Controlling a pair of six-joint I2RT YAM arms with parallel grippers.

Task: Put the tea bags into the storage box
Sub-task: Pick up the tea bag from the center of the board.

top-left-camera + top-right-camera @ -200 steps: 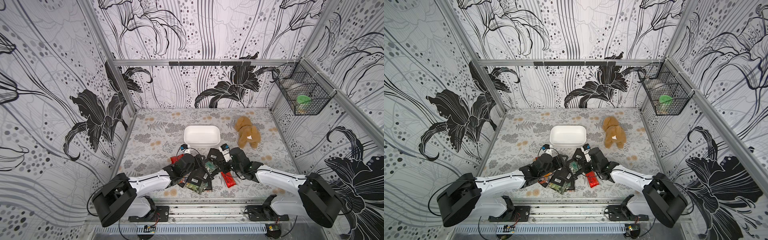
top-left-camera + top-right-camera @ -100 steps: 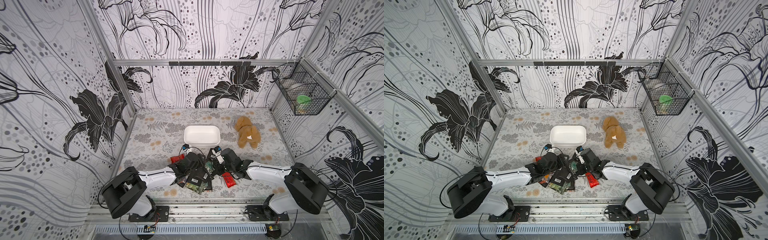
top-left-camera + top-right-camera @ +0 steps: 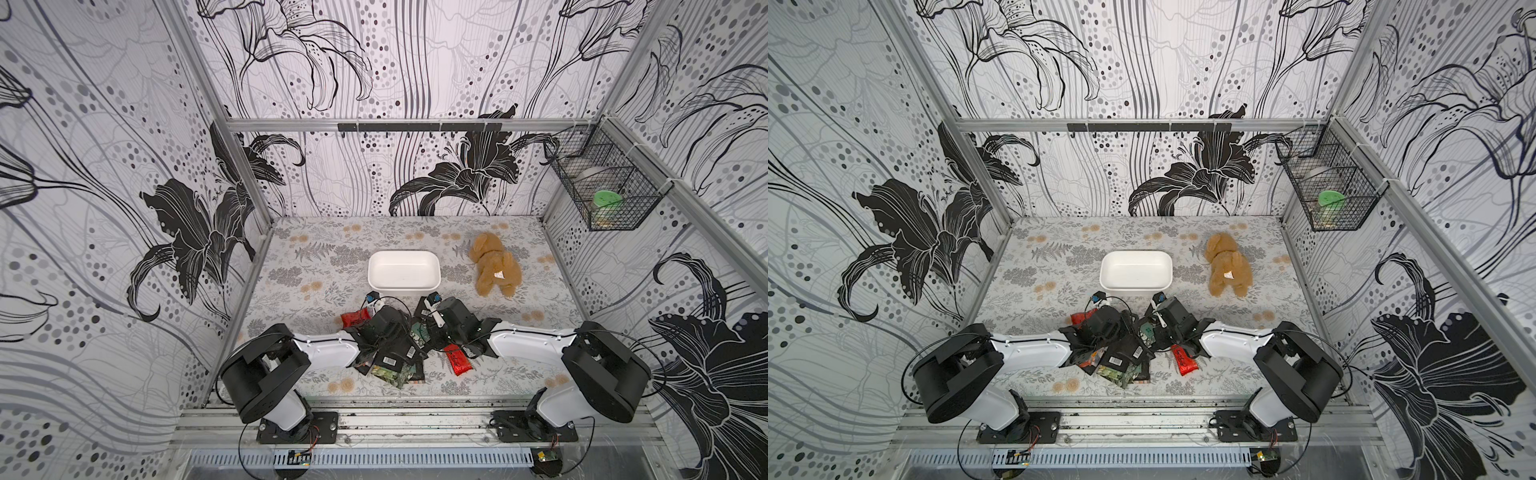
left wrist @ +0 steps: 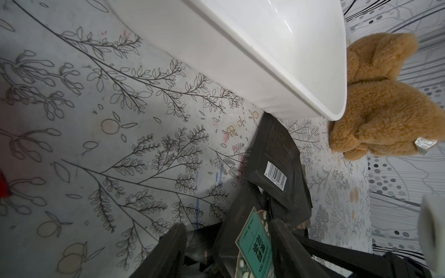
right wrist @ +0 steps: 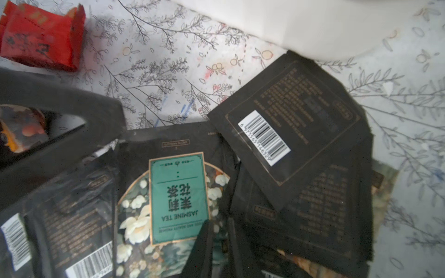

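The left gripper (image 4: pixel 227 225), jaws apart, straddled the green-label sachet (image 5: pixel 178 192), at whose near edge the right gripper (image 5: pixel 218 223) stood with jaws almost together, hold unclear; the empty box (image 3: pixel 403 291) lay just ahead of both, long side across.

The storage box (image 3: pixel 404 270) is plain glossy white, on a pale grey tabletop (image 3: pixel 316 266) printed with dark fern sprigs and small tan-orange blossoms. The tea bags (image 3: pixel 392 360) are mostly matt black with white barcodes and thin gold frames; one jasmine sachet (image 5: pixel 178 197) bears a teal label amid cream flowers, and a red sachet (image 3: pixel 457 359) shines beside them. The plush toy (image 3: pixel 494 266) is tan, and the walls (image 3: pixel 457 178) are white with black lilies and grey dots.
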